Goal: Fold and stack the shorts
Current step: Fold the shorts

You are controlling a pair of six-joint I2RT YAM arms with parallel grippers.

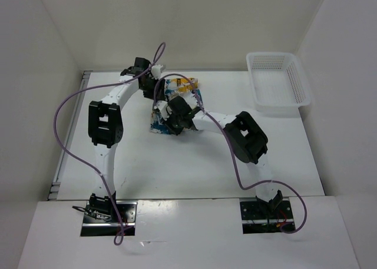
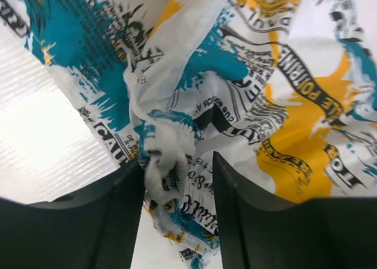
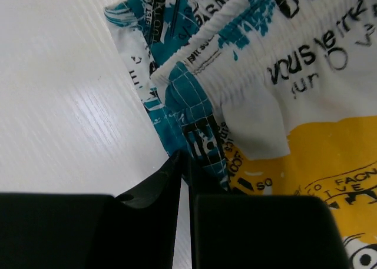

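The shorts, white with teal, yellow and black print, lie bunched at the middle back of the table between both grippers. My left gripper is at their far left side. In the left wrist view its jaws stand apart around a thick gathered wad of the shorts, with folds running up from the wad. My right gripper is at their near left corner. In the right wrist view it is pinched almost fully together on the teal hem of the shorts, by the elastic waistband.
A white perforated plastic basket stands at the back right corner of the white table. White walls enclose the table on three sides. Purple cables loop from both arms.
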